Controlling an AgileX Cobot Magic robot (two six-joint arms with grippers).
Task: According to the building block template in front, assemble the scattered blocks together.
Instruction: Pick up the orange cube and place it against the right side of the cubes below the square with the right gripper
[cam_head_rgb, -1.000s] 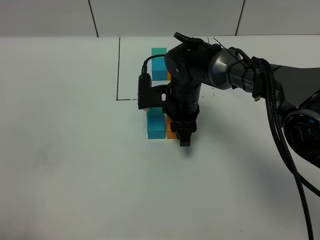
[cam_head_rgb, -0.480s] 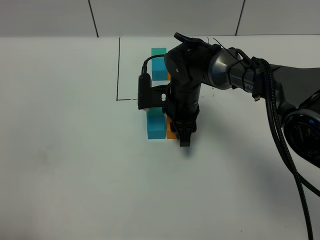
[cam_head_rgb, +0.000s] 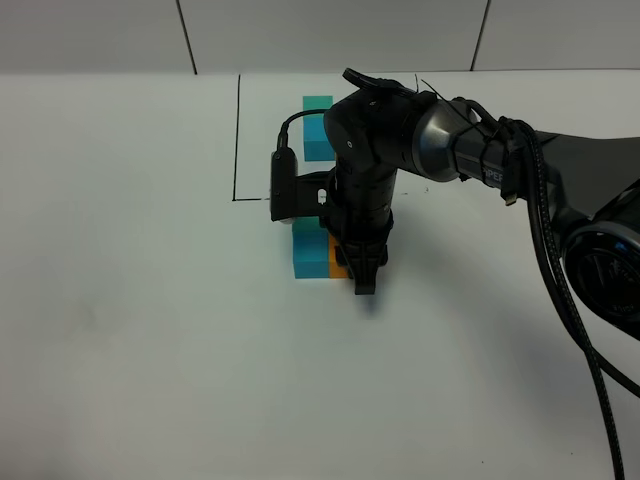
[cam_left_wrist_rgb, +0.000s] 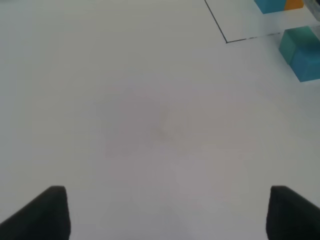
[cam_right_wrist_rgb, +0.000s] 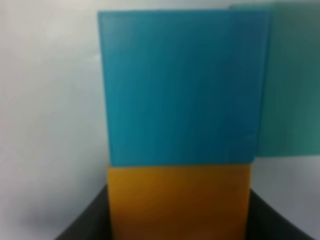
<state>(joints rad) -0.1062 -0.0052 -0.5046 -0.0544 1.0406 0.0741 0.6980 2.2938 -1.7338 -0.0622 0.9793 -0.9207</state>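
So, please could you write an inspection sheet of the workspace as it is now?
Surface: white table, black drawn rectangle.
Job's things: blue cube against orange cube, teal cube beside the blue; template cubes partly hidden.
Clutter: nothing seen.
Grippers: right gripper shut on orange cube; left gripper open, empty.
Cables: black cables along right arm.
Surroundings: grey panelled wall.

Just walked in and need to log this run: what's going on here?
The right gripper is down at the loose cubes just outside the framed template, its fingers on either side of the orange cube, which sits against the blue cube; a teal-green cube lies beside the blue one. The left gripper hangs open over bare table, holding nothing.
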